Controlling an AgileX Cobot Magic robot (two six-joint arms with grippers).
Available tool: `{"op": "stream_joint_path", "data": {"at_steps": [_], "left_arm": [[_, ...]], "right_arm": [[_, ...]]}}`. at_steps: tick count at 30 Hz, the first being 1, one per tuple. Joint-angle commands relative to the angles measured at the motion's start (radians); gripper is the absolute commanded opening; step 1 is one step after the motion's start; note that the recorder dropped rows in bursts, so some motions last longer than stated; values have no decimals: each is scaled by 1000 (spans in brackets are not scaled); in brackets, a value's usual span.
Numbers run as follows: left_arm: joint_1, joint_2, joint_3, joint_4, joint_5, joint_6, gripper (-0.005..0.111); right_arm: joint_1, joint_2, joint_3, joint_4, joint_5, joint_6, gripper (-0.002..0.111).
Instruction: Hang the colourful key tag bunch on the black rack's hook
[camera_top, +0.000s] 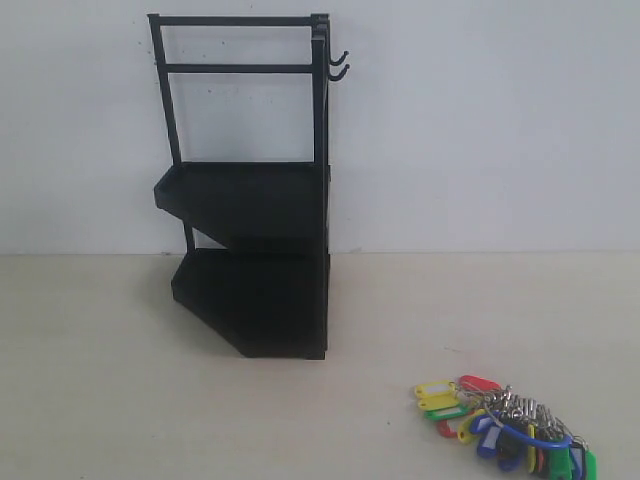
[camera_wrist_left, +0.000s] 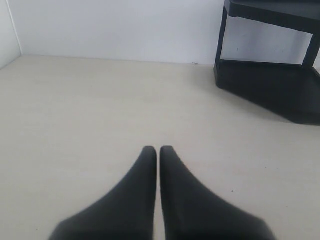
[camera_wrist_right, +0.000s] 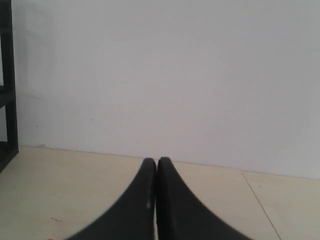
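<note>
The colourful key tag bunch (camera_top: 505, 425) lies flat on the table at the front right of the exterior view, its yellow, red, green and blue tags spread around silver rings and a blue loop. The black rack (camera_top: 250, 200) stands upright against the back wall, with its two small hooks (camera_top: 339, 65) at the upper right of the rail frame. Neither gripper appears in the exterior view. My left gripper (camera_wrist_left: 158, 150) is shut and empty, with the rack's base (camera_wrist_left: 270, 85) ahead of it. My right gripper (camera_wrist_right: 156, 161) is shut and empty, and a rack post (camera_wrist_right: 7, 80) shows at that view's edge.
A pale beige tabletop (camera_top: 120, 380) runs up to a white back wall (camera_top: 480, 130). A side wall (camera_wrist_left: 7, 30) shows in the left wrist view. A seam in the table surface (camera_wrist_right: 260, 202) shows in the right wrist view.
</note>
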Motion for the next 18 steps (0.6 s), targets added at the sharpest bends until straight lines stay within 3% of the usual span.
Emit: {"op": "stream_joint_path", "data": {"at_steps": [1,8,13,18], "left_arm": [[3,4,-2,-7,-7,0,4],[3,4,-2,-7,-7,0,4],[3,4,-2,-7,-7,0,4],[3,4,-2,-7,-7,0,4]], "right_arm": [[-5,7,-8,-1,-30,9,0],[-5,7,-8,4,-34,22,0],[-5,47,-8,3,-135,-3,0],[-5,219,-23,3,-27,-10,0]]}}
